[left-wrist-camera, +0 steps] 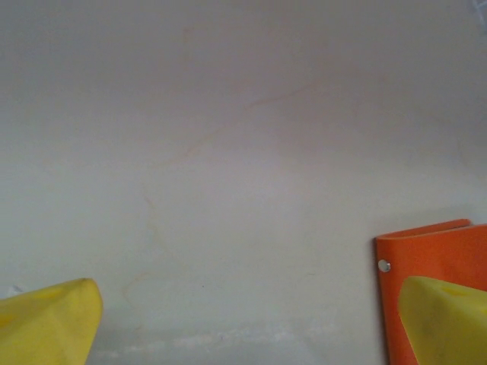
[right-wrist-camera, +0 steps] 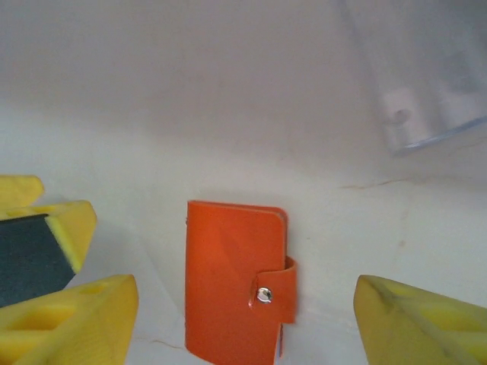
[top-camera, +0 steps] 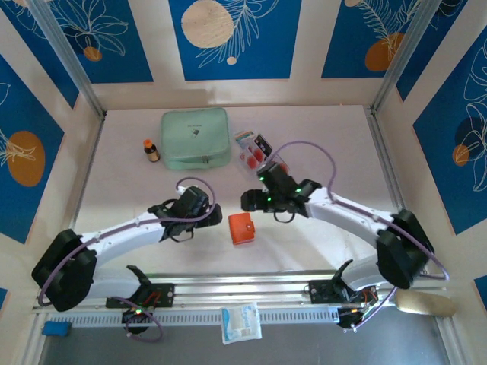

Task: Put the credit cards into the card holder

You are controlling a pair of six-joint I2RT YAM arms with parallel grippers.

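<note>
Right gripper (right-wrist-camera: 243,304) jaws wide, nothing held, hovering above and behind the card holder (right-wrist-camera: 236,281), which lies flat and snapped shut; left gripper (left-wrist-camera: 247,312) also open just beside it, likely to brace it. Credit cards (top-camera: 255,150) sit further back by the mint pouch (top-camera: 195,138), untouched

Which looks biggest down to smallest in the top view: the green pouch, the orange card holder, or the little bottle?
1. green pouch, by far the largest.
2. card holder, much smaller.
3. bottle, the smallest, as it is shorter than the card holder and also narrower.
</note>
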